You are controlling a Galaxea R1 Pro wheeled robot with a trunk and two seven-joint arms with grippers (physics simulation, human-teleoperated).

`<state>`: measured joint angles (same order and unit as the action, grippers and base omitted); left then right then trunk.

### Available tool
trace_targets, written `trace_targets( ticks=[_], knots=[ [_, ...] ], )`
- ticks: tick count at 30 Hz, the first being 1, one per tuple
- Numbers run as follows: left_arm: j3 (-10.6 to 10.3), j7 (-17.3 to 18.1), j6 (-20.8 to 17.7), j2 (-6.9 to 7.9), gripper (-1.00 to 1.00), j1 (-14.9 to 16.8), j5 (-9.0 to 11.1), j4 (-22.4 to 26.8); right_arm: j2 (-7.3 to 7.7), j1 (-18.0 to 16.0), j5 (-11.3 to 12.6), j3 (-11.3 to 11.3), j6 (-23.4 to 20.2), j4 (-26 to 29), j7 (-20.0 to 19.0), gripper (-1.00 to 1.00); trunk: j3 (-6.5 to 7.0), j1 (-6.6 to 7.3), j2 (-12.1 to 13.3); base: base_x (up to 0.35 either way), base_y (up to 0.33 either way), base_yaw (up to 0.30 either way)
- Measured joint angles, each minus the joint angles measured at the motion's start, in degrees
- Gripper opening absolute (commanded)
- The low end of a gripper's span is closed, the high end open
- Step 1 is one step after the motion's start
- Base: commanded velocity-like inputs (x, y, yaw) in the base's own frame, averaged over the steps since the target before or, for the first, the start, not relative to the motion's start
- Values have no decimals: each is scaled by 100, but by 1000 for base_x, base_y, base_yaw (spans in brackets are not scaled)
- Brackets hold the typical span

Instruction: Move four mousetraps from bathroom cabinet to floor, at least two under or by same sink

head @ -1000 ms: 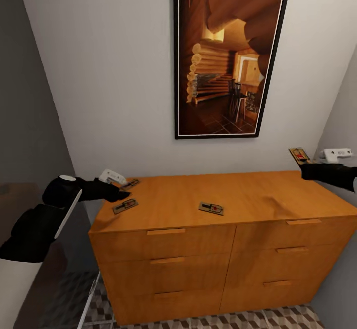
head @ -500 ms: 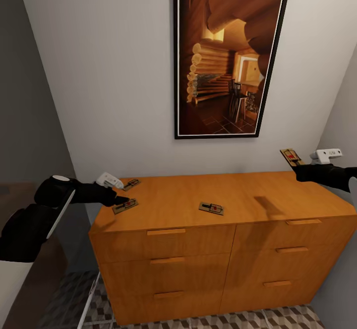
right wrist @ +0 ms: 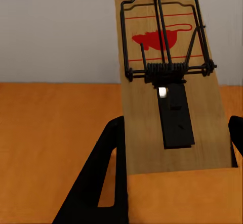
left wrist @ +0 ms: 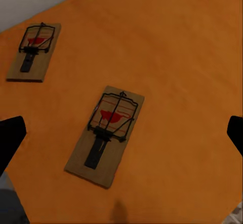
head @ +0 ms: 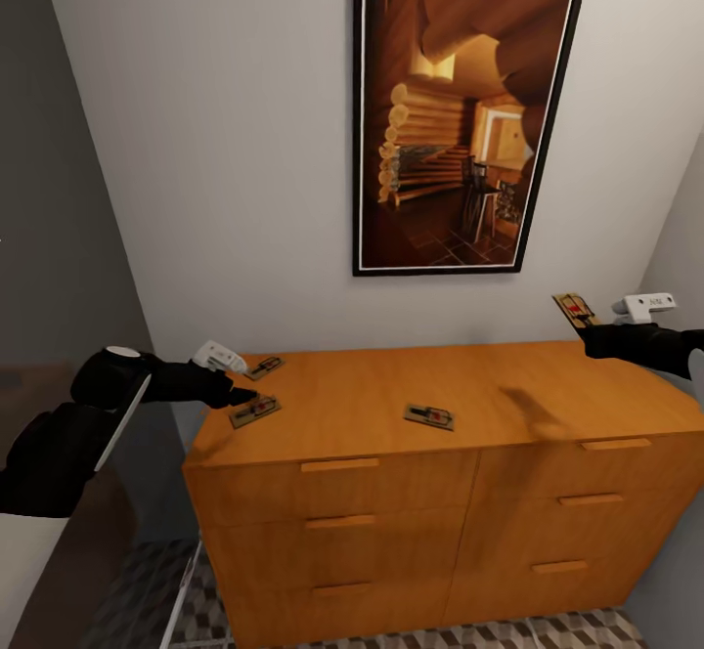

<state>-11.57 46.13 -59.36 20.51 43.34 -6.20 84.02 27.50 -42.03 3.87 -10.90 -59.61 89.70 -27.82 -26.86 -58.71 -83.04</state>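
The orange-brown cabinet [head: 391, 493] stands against the wall, and three mousetraps lie flat on its top. One mousetrap [head: 265, 367] is at the back left, one [head: 255, 411] at the front left and one [head: 430, 416] near the middle. My left gripper [head: 240, 398] hovers at the front-left trap [left wrist: 108, 134], open, with its fingers [left wrist: 10, 138] spread wide on either side; the back-left trap [left wrist: 34, 51] lies beyond. My right gripper [head: 587, 328] is up above the cabinet's right end, shut on the fourth mousetrap [head: 577, 310] [right wrist: 169, 82], which tilts upward.
A large framed picture [head: 460, 111] hangs on the white wall above the cabinet. Patterned floor tiles [head: 567, 629] show below the drawers. A dark wall [head: 49, 190] closes in on the left and a pale wall [head: 680, 238] on the right.
The right gripper moved its mousetrap slightly left. The left gripper dropped toward the front-left trap. The head view shifted a little, sliding the scene right.
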Motion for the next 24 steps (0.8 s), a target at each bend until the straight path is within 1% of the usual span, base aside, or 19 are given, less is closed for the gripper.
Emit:
trace_targets(
  ticks=[4, 12, 15, 20, 24],
  knots=[
    [-2, 1, 16, 0, 100, -1, 6, 0, 0, -1, -1, -10, -1, 1, -5, -100, 0, -1, 0, 124, 149, 0],
    [6, -5, 29, 5, 100, -1, -16, -5, 0, -1, 3, -41, -3, 2, -14, -100, 0, -2, 0, 16, 19, -5],
    [2, -7, 28, 3, 100, -1, -26, -6, -3, 0, 3, -57, -3, 3, -16, -100, 0, -2, 0, 1, 2, -149],
    [14, -8, 32, 2, 100, -2, -36, -7, -6, 0, 5, -149, -2, 3, -13, -100, 0, -2, 0, 0, 0, -241],
    [24, -8, 34, 2, 100, -3, -36, -6, -1, -1, 4, -179, -2, 2, -10, -100, 0, -2, 0, 0, 0, -118]
  ],
)
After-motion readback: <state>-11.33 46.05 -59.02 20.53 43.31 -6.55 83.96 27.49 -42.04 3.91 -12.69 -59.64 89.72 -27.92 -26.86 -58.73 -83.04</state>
